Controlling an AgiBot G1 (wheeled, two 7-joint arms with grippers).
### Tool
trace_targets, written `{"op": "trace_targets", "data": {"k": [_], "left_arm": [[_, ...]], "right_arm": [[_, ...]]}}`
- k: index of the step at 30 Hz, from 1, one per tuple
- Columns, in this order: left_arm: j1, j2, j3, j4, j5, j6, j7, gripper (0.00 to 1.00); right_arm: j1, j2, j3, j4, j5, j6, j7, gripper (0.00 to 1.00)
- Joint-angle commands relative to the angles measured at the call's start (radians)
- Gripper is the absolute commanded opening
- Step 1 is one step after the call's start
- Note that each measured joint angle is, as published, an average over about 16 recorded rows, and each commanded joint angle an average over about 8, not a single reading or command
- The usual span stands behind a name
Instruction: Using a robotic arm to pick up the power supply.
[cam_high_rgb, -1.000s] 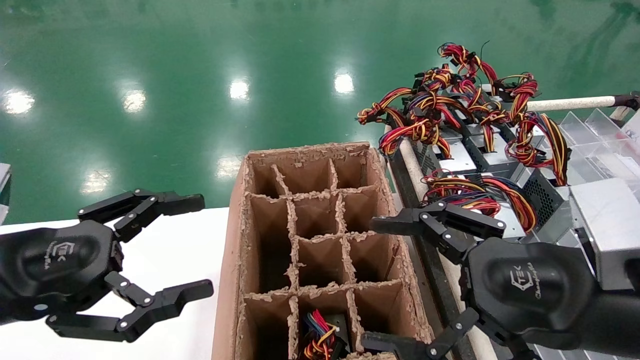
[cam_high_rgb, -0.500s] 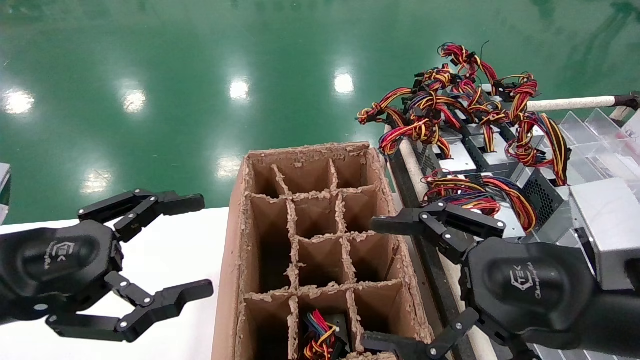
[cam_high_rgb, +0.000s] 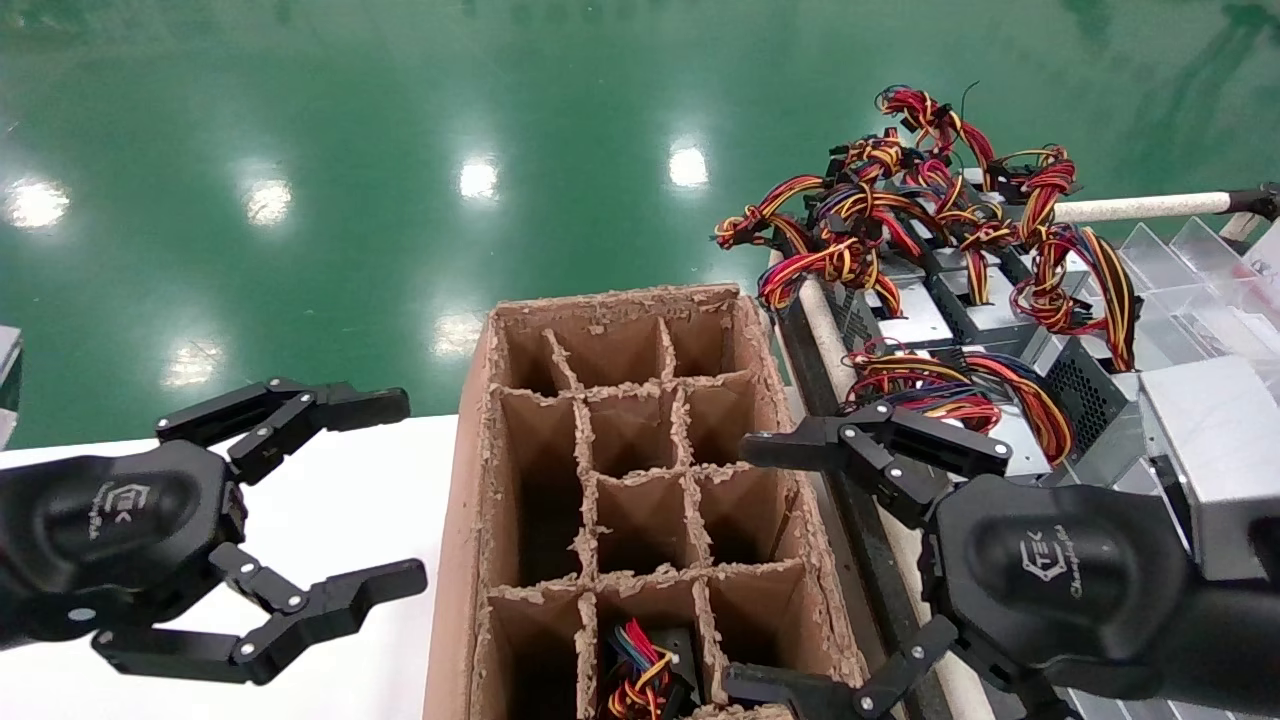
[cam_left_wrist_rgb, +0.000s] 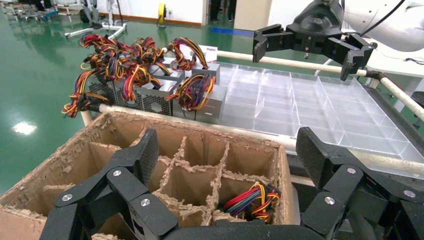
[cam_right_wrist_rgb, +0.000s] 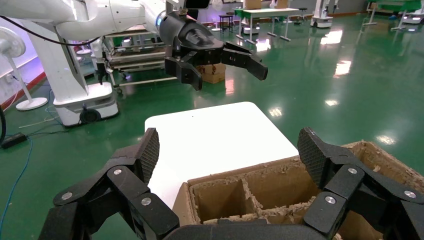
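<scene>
Several power supplies, silver-grey boxes with black vent sides and looped red, yellow and black wire bundles, lie packed together on the rack at the right; they also show in the left wrist view. My right gripper is open and empty, hovering over the right edge of the cardboard box, with its upper finger just left of the nearest wire bundle. Over the white table at the left, my left gripper is open and empty too. Each wrist view shows its own wide-open gripper aimed at the box.
A brown cardboard box with divider cells stands in the middle; one near cell holds a dark unit with coloured wires. A clear plastic divider tray lies right of the power supplies. The white table lies to the left, above the green floor.
</scene>
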Motion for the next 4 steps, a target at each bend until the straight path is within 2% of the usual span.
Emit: {"op": "trace_targets", "data": {"k": [1,4], "left_arm": [[0.000,0.000,0.000,0.000,0.000,0.000,0.000,1.00],[0.000,0.000,0.000,0.000,0.000,0.000,0.000,1.00]], "right_arm": [[0.000,0.000,0.000,0.000,0.000,0.000,0.000,1.00],[0.000,0.000,0.000,0.000,0.000,0.000,0.000,1.00]]}}
